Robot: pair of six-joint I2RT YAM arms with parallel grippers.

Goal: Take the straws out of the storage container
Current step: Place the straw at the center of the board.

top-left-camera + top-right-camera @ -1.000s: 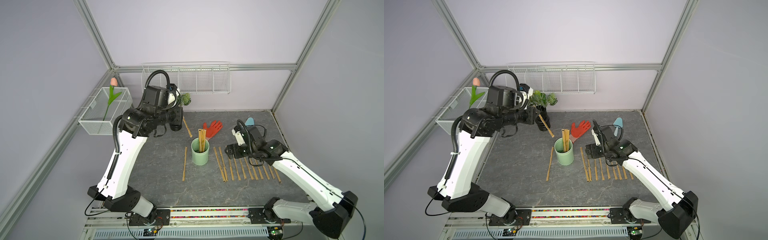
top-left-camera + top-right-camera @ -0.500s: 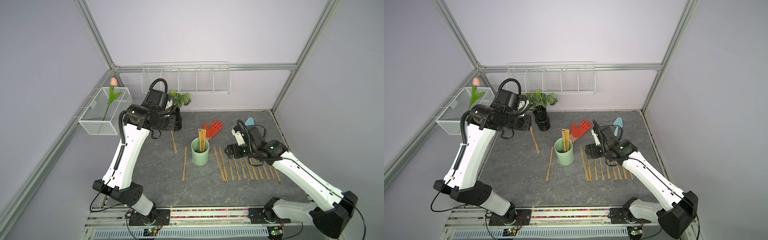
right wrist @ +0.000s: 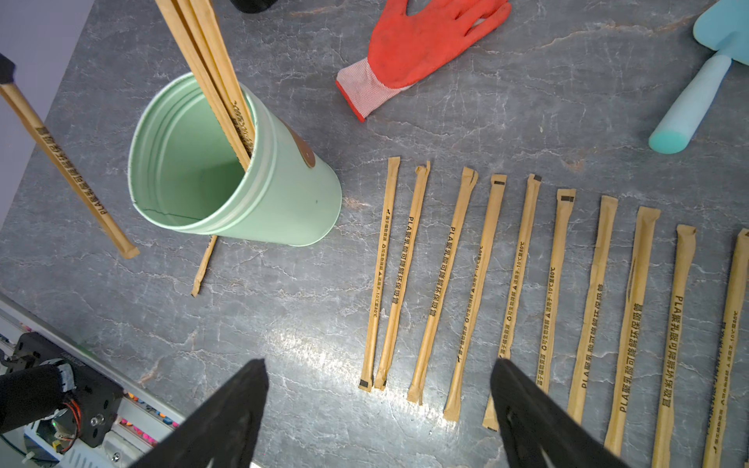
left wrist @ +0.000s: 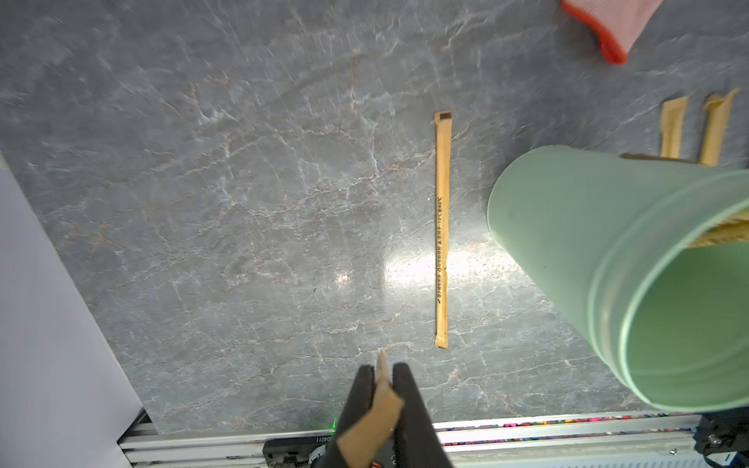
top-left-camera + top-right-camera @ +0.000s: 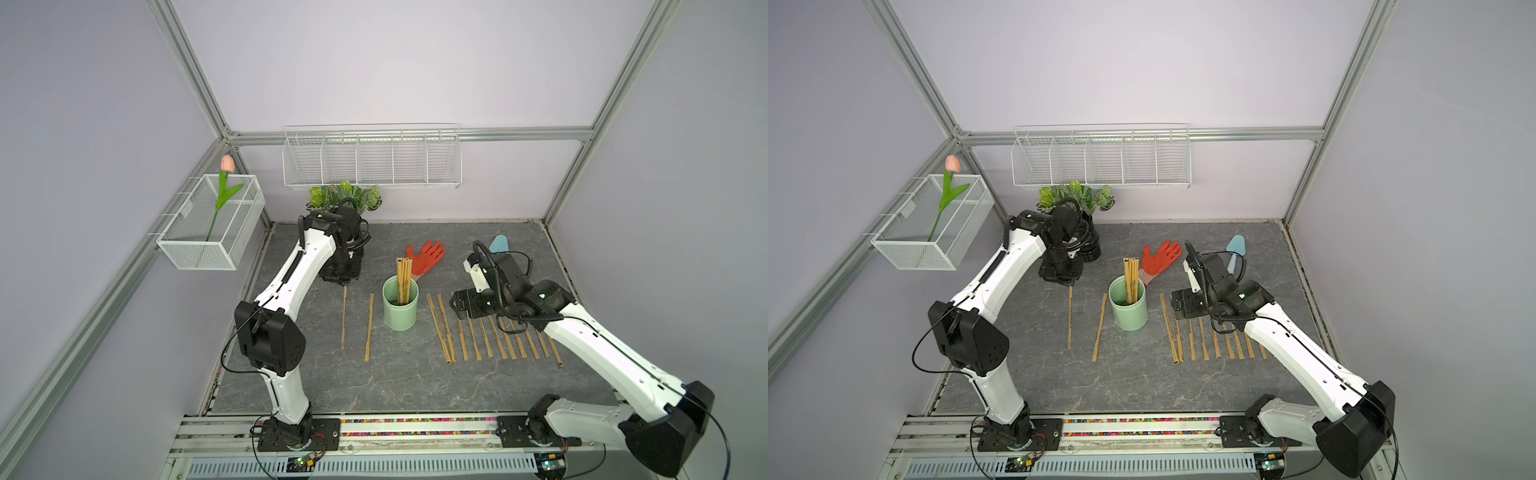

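The grey marbled tabletop (image 5: 395,386) starts at the rail. The first things on it are the near ends of a row of straws (image 5: 494,332) lying side by side to the right of the storage container. Ten of them show in the right wrist view (image 3: 514,267). The two closest to the cup touch at their near ends.

The right gripper (image 3: 377,364) hovers over the far ends of that row. Its jaws are spread wide and hold nothing.

The storage container (image 5: 400,311), a mint-green cup, stands upright in the middle of the table. In it stands a small bunch of upright straws (image 5: 402,278). They lean together against its rim and stick out well above it.

Just left of the cup, one loose straw (image 5: 369,328) lies flat. Further left, the left gripper (image 4: 383,368) is clamped on the far end of a held straw (image 5: 343,318), which slopes down toward the rail. I cannot tell whether its low end touches the table.

Beyond the cup lie a red glove (image 5: 428,255) and a pale blue trowel (image 5: 498,243). At the back left, a black vase (image 5: 1092,249) holds a leafy plant (image 5: 345,195).

A white mesh basket (image 5: 195,253) on the left wall holds a pink tulip (image 5: 227,164). A wire rack (image 5: 372,166) of five compartments hangs on the back wall.
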